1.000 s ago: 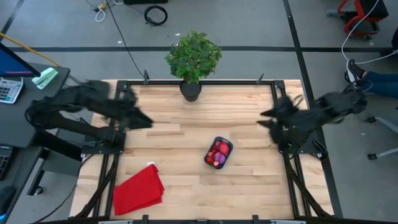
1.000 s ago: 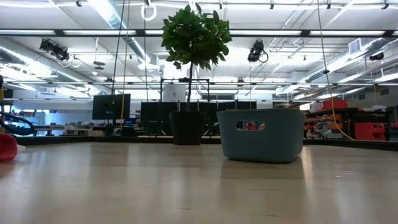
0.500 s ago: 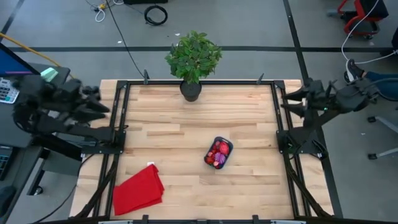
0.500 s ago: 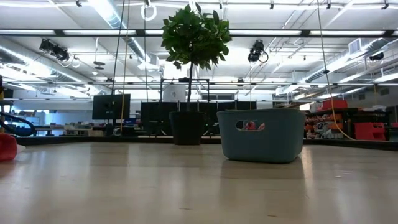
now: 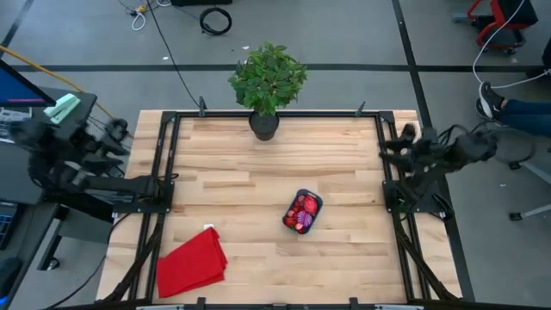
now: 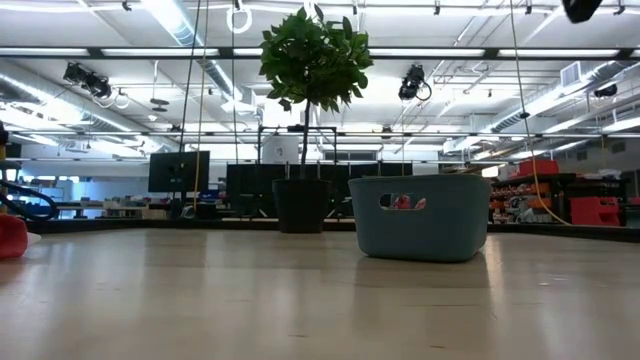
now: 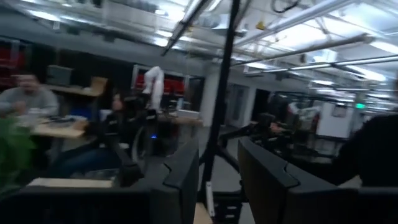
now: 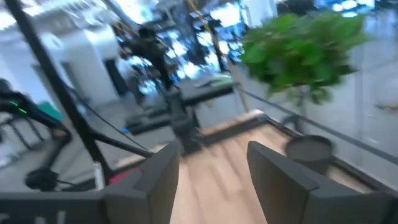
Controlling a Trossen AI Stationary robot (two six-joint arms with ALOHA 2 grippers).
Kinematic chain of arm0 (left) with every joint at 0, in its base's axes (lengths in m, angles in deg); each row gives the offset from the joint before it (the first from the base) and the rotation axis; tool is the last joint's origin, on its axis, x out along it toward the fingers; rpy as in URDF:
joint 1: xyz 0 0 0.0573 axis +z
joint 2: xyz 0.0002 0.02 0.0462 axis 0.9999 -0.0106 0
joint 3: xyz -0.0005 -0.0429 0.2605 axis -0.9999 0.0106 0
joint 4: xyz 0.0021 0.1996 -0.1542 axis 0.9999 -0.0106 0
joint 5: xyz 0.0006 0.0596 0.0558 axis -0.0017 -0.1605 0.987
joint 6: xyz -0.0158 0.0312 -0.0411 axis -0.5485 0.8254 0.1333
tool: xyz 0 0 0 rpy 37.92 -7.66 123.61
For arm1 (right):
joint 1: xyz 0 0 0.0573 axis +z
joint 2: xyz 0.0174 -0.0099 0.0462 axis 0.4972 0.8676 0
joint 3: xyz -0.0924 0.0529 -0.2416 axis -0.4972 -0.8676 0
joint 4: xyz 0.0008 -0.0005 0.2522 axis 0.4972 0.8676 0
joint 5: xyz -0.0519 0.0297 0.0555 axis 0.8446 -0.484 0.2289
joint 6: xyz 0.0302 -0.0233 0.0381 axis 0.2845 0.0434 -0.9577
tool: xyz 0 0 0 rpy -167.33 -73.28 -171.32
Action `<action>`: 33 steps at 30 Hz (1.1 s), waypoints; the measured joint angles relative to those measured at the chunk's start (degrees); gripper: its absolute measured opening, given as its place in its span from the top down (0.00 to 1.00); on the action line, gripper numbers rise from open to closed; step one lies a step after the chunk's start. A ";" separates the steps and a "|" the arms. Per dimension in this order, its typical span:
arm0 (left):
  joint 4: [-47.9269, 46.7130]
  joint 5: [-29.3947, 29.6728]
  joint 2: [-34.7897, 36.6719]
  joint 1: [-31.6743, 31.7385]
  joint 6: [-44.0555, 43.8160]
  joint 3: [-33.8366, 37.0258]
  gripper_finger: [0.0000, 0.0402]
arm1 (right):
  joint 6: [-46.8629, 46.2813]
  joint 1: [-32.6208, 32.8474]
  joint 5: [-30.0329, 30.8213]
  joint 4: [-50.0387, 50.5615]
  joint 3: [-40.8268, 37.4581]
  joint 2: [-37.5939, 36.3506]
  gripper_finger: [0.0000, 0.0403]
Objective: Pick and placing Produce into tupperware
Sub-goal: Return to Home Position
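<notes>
left arm (image 5: pixel 67 159): dark, bulky, jointed | right arm (image 5: pixel 439 153): same dark jointed build | fingers (image 7: pixel 183 180): two flat, dark, blocky slabs

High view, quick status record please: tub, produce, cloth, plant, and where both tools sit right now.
tupperware: teal tub, upright, just right of the table centre
produce: red and pink pieces plus one purple piece, all inside the tupperware; none seen loose
red cloth: lower-left part of the table in the high view, apart from the tub
plant: potted, middle of the far edge
left tool: open, empty, off the table's left side
right tool: open, empty, at the table's right edge
</notes>
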 joint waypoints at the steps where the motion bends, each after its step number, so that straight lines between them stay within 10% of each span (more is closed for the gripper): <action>1: 2.58 -0.79 0.92 -0.20 -0.02 3.10 0.71 | 1.05 0.00 -0.80 -4.66 -3.64 -0.96 0.51; 13: 36.15 -5.46 6.53 -0.73 -5.93 37.29 0.67 | 4.29 -2.20 -2.86 -42.64 -31.46 -3.23 0.51; 33: 34.61 -5.47 13.36 0.76 1.30 38.74 0.66 | 0.09 -24.76 -21.70 -37.05 -32.42 -3.62 0.51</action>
